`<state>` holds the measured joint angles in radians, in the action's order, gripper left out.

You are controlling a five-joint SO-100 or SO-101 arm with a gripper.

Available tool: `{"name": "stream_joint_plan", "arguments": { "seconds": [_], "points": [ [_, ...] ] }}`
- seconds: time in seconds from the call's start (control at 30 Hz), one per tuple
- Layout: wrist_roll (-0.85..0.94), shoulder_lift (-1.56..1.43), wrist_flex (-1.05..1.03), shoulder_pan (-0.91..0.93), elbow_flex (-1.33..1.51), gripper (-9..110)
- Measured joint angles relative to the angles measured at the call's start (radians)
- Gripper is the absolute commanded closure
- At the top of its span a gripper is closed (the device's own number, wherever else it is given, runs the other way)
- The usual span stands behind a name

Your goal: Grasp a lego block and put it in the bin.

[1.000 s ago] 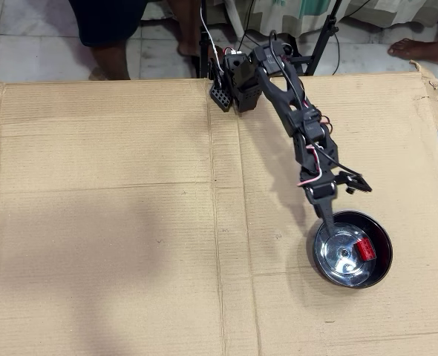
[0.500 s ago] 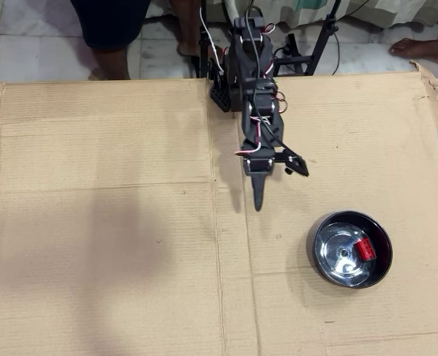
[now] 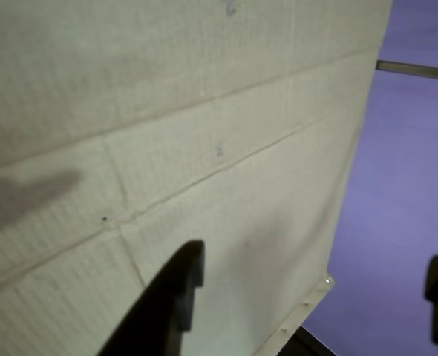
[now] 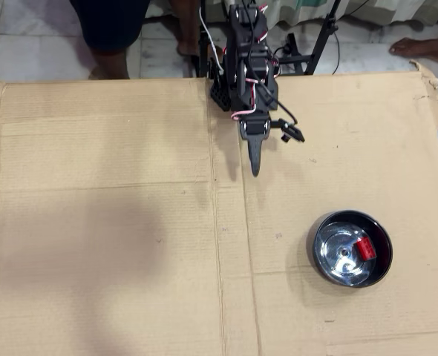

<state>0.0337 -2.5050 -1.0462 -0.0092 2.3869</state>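
Observation:
The lego block (image 4: 365,247) is a tiny red brick lying inside the bin (image 4: 323,261), a round black bowl with a shiny steel inside, at the lower right of the cardboard in the overhead view. My gripper (image 4: 272,153) is at the top centre, well up and left of the bowl, near the arm's base. In the wrist view the gripper (image 3: 315,259) is open with a wide gap between its black fingers (image 3: 176,293), and nothing is between them. Neither brick nor bowl shows in the wrist view.
A large flat cardboard sheet (image 4: 108,222) covers the work area, with creases and a torn right edge (image 4: 436,96). A person's legs (image 4: 111,33) and a bare foot (image 4: 427,46) are on the tiled floor beyond the top edge. A stand's legs (image 4: 319,44) are behind the arm.

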Motion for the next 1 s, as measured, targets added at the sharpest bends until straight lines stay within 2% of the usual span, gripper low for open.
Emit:
{"name": "stream_joint_plan", "arguments": {
  "seconds": [0.2,0.43,0.8,1.0],
  "points": [
    [-0.002,-0.348,0.091,-0.025,0.311,68],
    [-0.005,-0.629,0.123,-0.051,0.497,68],
    [-0.005,-0.894,0.124,-0.064,0.758,68],
    [-0.005,-0.910,0.153,-0.066,0.833,68]
  ]
}}
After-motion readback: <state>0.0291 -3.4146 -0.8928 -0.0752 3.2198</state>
